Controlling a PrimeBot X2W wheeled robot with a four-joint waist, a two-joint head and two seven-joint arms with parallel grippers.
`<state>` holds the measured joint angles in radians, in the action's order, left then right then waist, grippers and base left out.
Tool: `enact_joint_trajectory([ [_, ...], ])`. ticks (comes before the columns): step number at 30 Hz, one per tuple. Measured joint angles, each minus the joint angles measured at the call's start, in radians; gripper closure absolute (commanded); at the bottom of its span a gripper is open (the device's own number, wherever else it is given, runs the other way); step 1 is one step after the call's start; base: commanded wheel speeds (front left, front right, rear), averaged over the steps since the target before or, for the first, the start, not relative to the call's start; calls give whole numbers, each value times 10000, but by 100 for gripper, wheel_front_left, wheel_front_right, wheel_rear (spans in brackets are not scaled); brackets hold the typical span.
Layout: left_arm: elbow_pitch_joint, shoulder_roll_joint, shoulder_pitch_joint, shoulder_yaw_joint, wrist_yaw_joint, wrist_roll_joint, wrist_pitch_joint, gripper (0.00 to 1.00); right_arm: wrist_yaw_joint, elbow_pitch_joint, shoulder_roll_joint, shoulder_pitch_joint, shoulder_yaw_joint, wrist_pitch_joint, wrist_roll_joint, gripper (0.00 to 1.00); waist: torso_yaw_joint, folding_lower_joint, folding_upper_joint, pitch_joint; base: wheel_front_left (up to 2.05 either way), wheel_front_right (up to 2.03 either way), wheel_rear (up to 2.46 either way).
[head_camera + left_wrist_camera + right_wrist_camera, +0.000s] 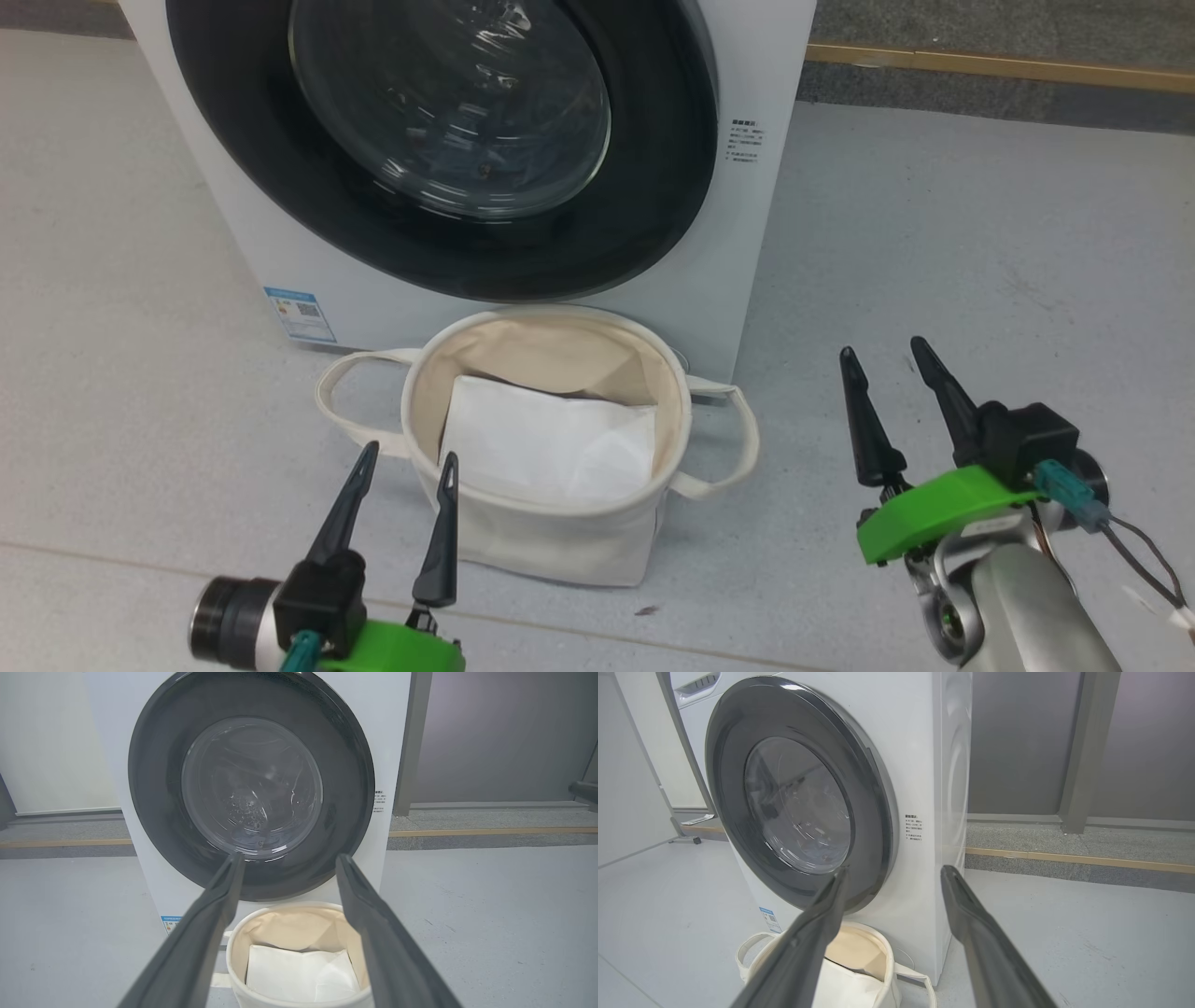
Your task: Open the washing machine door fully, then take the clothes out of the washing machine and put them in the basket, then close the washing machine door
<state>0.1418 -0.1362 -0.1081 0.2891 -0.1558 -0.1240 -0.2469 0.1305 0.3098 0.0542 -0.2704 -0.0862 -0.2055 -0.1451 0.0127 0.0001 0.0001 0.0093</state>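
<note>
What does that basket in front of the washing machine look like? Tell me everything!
The basket is a round, soft tub of cream cloth that looks like canvas. It stands upright on the grey floor, right in front of the washing machine and under its round black door. A loop handle sticks out on each side. Its top is open, and a plain white folded sheet lies inside. Whether it touches the machine is hard to tell.
</note>
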Motion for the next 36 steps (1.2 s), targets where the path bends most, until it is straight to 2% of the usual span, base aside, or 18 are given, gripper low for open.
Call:
enact_joint_trajectory([
  [7, -4, 96, -1, -52, -23, 176, -31, 0, 0, 15, 2, -147, -23, -132, 389, 0, -14, 0, 0, 23, 0, 0, 0],
  [36, 65, 297, -1, -412, 234, 293, -31, 0, 0, 274, 2, -314, 56, -337, 376, 0, -66, 0, 0, 72, 0, 0, 0],
])
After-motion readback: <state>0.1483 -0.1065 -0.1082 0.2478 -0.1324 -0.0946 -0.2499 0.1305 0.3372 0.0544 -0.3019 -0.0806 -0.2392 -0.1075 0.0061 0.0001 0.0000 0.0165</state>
